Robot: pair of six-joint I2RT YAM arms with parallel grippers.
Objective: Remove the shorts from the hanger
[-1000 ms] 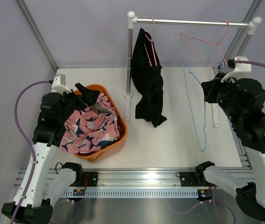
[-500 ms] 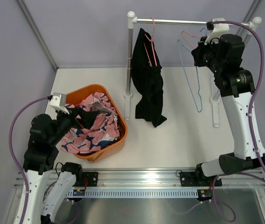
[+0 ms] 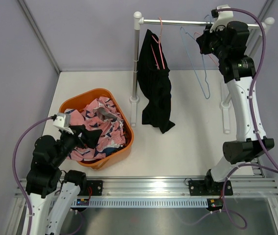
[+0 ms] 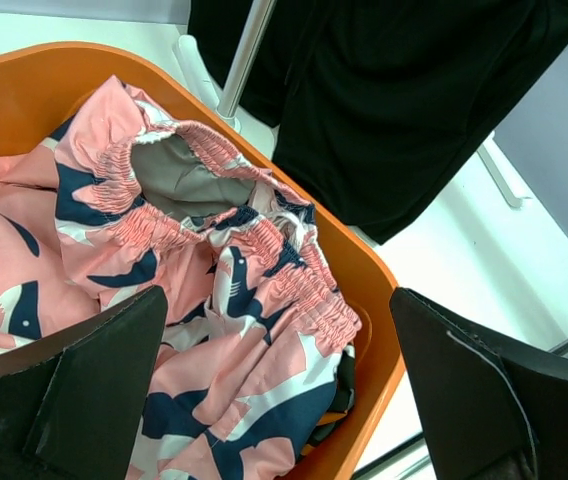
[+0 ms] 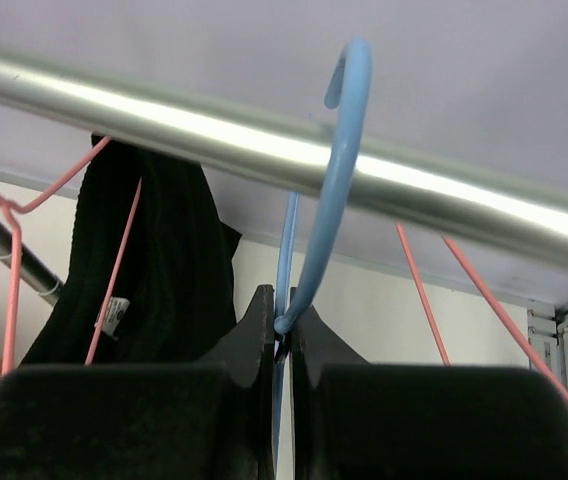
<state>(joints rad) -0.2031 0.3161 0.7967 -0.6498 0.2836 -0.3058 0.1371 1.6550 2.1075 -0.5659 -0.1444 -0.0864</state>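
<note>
The shorts are split between two places. The black shorts [image 3: 154, 88] hang on their pink hanger [image 3: 162, 55] near the left end of the rail [image 3: 188, 22], their hem drooping close to the table [image 3: 188, 142]. The pink shorts [image 3: 100, 129] lie crumpled in the orange basket [image 3: 72, 102].

What has just changed is on my right side. A second ago the right arm was already high, in front of the rail's right end, with the bare blue hanger [image 3: 199, 66] dangling beside it. Now it has swung over to the rail, carrying that hanger along. In the right wrist view the blue hook curls over the rail, though I cannot tell whether it already bears on the bar. I read this as an emptied hanger being put back, which leaves the black pair as the one still to come off.

The right gripper [image 5: 282, 325] is clenched on the blue hanger's neck just under the hook. Its arm stands stretched almost upright, wrist level with the rail. The left arm has drawn back from the basket toward the near left corner, elbow folded. The left gripper [image 3: 87, 135] hovers over the basket's near rim, jaws spread wide with nothing between them, looking down on the pink shorts
</note>
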